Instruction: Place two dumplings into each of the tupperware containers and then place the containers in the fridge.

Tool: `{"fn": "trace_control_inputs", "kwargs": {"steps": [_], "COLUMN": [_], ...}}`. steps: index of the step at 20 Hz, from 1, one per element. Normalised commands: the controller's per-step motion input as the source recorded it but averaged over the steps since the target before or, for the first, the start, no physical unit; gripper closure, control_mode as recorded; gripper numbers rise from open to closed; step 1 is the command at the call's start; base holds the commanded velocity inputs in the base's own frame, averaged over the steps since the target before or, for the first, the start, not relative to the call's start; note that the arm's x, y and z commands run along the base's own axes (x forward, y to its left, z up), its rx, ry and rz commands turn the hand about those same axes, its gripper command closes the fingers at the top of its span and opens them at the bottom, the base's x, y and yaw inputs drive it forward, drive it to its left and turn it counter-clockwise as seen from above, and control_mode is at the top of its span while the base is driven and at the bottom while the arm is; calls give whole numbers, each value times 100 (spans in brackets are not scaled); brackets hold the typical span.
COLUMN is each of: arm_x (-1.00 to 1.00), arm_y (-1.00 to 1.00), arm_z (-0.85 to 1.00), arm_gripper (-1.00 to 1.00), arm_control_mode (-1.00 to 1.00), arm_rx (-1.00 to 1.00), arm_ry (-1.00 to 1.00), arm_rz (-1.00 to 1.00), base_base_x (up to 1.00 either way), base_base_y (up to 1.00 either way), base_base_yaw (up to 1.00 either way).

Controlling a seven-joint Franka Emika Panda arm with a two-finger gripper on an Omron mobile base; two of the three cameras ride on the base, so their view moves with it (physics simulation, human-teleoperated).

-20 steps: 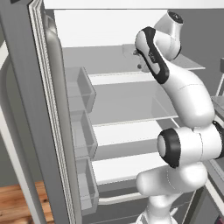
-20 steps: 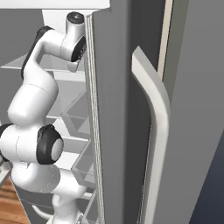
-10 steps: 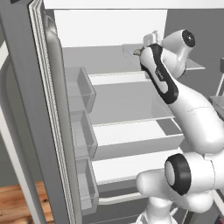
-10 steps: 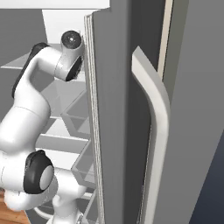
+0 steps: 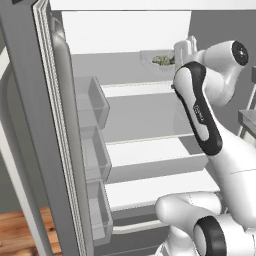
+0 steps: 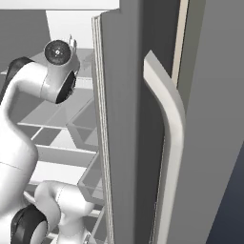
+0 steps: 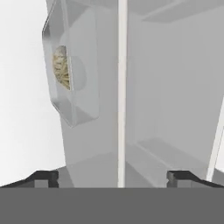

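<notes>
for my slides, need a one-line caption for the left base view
White arm's open hand beside a clear-grey plastic container of tan dumplings on the open grey fridge's top white shelf.

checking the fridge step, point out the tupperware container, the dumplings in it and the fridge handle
tupperware container [image 7: 83, 111], hand view, clear wall near its corner
dumplings [image 7: 61, 68], hand view, middle of the tan lump
fridge handle [image 6: 172, 143], right base view, mid-length of the pale bar

White arm [image 6: 28, 109] reaches past the open fridge door [image 6: 128, 119] with curved handle [image 6: 169, 138]
</notes>
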Motion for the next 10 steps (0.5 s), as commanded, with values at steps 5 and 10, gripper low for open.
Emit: {"fn": "trace_control_inputs", "kwargs": {"steps": [5, 10], "arm_x": [-100, -87], "arm_y": [1, 27], "arm_z": [0, -11], "arm_gripper": [-100, -100], "arm_control_mode": [-100, -100], "arm_rx": [-28, -47], "arm_ry": [11, 26], "arm_rz": [42, 38], "base_base_x": [0, 0], "base_base_y": [0, 0], "base_base_yaw": [0, 0]}}
